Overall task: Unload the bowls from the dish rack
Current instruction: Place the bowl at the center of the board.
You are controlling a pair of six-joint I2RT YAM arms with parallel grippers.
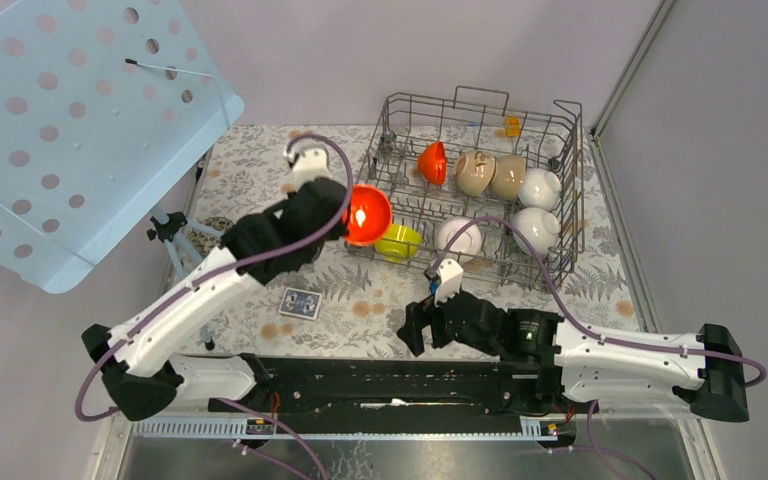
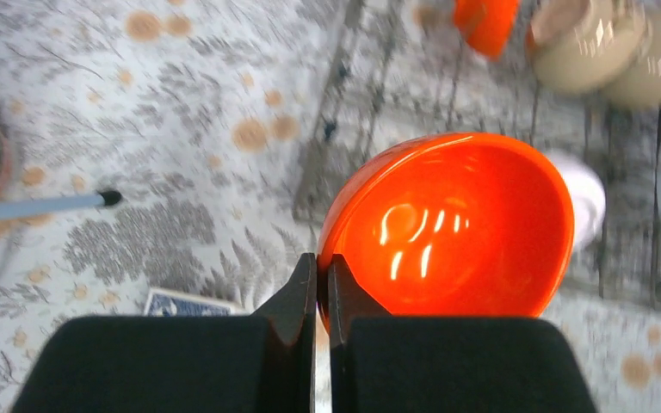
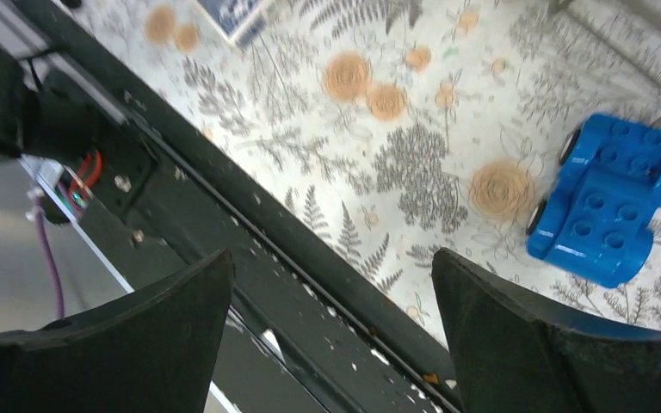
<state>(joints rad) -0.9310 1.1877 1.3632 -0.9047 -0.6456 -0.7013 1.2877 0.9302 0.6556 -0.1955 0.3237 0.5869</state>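
The blue toy car (image 3: 607, 206) is shown only by the right wrist view. The whole dish rack (image 1: 572, 170), with seven bowls (image 1: 475, 172) in it, is shown only from above. A fern-printed cloth (image 1: 360, 300) is spread over the table, and lilac walls are seen around it. The orange-red bowl (image 1: 368, 214) is held at the rack's left edge, its rim pinched by the left gripper (image 2: 323, 262) on an outstretched arm. The right gripper (image 3: 331, 284) is held low over the black rail (image 3: 250, 232), fingers wide apart.
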